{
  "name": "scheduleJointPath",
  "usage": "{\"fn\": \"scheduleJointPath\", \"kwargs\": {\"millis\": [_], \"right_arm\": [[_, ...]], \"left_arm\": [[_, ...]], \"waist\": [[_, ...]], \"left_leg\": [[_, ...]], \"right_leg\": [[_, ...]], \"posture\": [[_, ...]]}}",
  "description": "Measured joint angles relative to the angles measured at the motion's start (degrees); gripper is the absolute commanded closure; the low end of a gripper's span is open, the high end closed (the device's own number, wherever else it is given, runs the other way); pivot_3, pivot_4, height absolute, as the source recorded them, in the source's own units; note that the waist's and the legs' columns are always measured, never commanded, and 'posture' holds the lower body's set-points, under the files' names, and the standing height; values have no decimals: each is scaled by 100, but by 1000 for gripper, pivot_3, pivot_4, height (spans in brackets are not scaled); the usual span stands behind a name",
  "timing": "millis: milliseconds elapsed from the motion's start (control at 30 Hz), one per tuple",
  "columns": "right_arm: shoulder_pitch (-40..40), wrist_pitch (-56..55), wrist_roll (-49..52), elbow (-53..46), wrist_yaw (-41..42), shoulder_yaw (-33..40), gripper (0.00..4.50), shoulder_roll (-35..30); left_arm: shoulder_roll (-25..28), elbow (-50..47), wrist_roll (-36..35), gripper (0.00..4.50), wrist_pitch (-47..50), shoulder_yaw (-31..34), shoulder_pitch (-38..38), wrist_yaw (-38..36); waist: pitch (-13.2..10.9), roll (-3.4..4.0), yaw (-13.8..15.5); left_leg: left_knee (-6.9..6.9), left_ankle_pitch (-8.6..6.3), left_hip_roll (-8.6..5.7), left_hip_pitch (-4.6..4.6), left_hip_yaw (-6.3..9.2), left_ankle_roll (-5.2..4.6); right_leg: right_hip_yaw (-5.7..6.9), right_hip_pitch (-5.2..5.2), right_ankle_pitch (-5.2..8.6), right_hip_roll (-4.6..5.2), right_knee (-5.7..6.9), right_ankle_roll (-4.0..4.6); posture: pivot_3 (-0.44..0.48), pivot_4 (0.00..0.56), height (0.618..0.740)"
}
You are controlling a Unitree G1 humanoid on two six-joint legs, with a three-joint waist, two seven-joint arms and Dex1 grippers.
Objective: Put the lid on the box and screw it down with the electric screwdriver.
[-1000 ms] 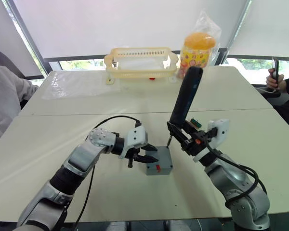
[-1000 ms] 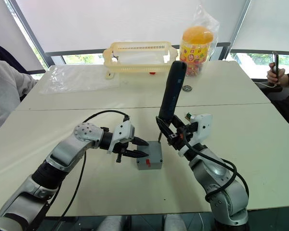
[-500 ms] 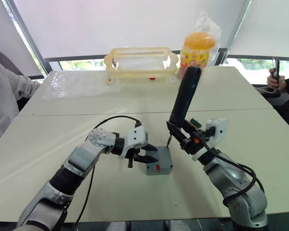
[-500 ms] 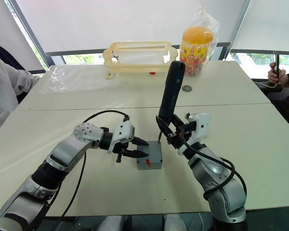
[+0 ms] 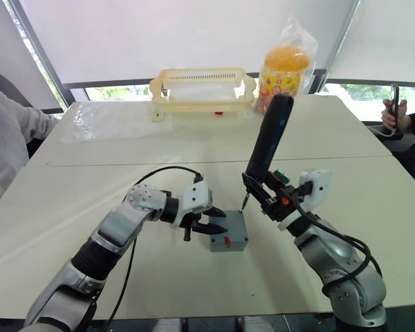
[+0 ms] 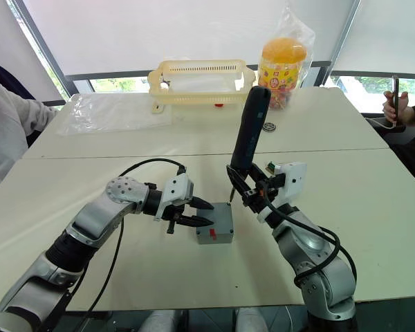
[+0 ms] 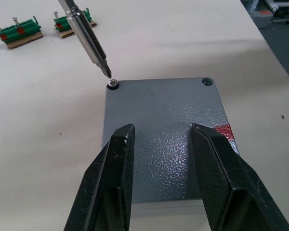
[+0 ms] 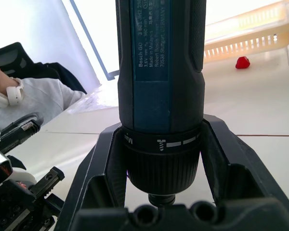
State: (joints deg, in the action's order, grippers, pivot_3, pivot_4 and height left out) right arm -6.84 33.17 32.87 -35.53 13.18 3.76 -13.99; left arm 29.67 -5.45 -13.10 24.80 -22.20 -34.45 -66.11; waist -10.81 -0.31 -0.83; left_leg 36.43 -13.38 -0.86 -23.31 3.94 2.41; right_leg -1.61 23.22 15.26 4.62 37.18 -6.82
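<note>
Pale table point(image 5: 90, 187) by bright windows; yellow basket point(image 5: 202, 88) and snack jar point(image 5: 284, 69) far beyond both grippers. Left gripper point(image 7: 161, 134) spread apart, gripping nothing, poised over the lid point(image 7: 164, 144), already seated on the box point(image 5: 228, 233). Right gripper point(image 8: 159, 163) clamped on the electric screwdriver point(image 5: 266, 149), bit just above the corner screw point(image 7: 114, 83) ahead of the left fingertips. Risks: tilted bit camming out; unheld box twisting under torque. Near lid corners hidden behind the left fingers point(image 7: 116, 183); screw seating not discernible.
</note>
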Motion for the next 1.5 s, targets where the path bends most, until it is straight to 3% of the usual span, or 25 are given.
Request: {"fn": "scheduleJointPath", "kwargs": {"millis": [1500], "right_arm": [[118,15,-8,-75,-46,-94,2793,107]], "left_arm": [[3,-14,2,2690,1,-1,19,4]], "waist": [[0,0,-2]], "left_leg": [[0,0,0,0,1,0]], "right_leg": [[0,0,0,0,0,0]], "posture": [[0,150,740]]}}
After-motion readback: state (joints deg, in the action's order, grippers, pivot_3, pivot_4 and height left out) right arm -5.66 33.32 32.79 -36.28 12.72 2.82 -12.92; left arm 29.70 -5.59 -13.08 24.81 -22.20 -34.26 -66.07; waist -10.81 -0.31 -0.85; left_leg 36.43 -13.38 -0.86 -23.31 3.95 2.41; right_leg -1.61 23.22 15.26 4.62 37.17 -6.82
